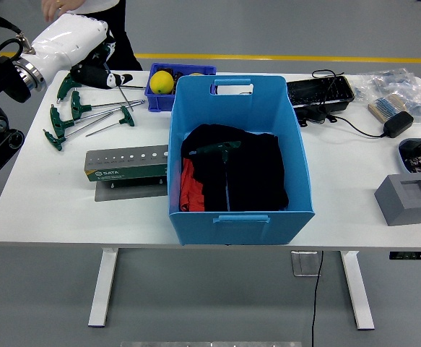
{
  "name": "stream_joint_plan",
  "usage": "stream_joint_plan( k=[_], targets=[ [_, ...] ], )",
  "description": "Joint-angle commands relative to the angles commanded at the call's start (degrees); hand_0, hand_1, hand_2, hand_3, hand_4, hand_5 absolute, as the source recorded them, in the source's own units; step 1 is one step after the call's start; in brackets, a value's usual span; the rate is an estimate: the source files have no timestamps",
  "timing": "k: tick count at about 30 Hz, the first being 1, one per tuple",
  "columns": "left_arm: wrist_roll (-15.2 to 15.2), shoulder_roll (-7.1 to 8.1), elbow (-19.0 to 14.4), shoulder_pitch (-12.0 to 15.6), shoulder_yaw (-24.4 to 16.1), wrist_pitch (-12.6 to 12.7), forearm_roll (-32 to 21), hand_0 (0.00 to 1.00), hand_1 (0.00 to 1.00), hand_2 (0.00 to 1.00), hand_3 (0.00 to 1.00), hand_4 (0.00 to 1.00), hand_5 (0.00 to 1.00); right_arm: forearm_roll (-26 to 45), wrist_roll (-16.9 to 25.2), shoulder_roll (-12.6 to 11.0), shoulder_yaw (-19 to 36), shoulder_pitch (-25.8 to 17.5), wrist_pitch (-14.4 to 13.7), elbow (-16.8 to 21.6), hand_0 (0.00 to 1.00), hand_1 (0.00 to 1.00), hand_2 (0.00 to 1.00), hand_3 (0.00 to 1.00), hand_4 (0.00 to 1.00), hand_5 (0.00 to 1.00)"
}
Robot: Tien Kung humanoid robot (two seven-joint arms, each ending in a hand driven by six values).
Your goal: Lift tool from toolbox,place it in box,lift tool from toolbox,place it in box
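The robot's left hand (93, 72) is hovering at the counter's (51, 210) far-left corner, fingers pinching a slim T-handle tool (120, 89) slanting down-right; the blue box (239, 155) is waiting well to its right.

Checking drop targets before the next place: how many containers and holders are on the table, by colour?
Blue: 3 (large box, small bin, dish at the right edge)
Black: 1 (tray)
Grey: 1 (block with recess)
Green: 1 (tool rack)
Total: 6
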Motion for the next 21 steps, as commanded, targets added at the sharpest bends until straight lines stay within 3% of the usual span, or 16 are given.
stream_joint_plan(
  k=[4, 10, 14, 21],
  targets=[
    [-0.37, -3.82, -2.45, 2.00, -6.17, 1.48, -1.92, 0.045, 0.002, 0.002, 0.034, 0.787, 0.423, -0.04, 0.02, 0.03, 0.08, 0.10, -0.02, 0.07, 0.685, 0.669, 0.727, 0.574, 0.812, 0.674],
    [-1.83, -9.21, -0.65, 3.82, -11.84, 4.52, -7.40, 0.045, 0.002, 0.002, 0.034, 0.781, 0.421, -0.58, -0.08, 0.04, 0.58, 0.15, 0.08, 0.12, 0.685, 0.669, 0.727, 0.574, 0.812, 0.675],
    [-2.45, -11.15, 2.14, 3.31, -9.36, 5.72, -8.05, 0.045, 0.002, 0.002, 0.035, 0.781, 0.429, -1.03, -0.16, -0.01, 1.03, 0.11, 0.16, 0.13, 0.684, 0.669, 0.727, 0.574, 0.811, 0.674],
    [-4.50, -15.23, 10.89, -0.55, 1.43, 6.99, -9.54, 0.050, 0.002, 0.002, 0.037, 0.780, 0.432, -2.84, -0.48, -0.18, 2.00, 0.45, 0.44, 0.14, 0.685, 0.670, 0.727, 0.574, 0.811, 0.675]
  ],
)
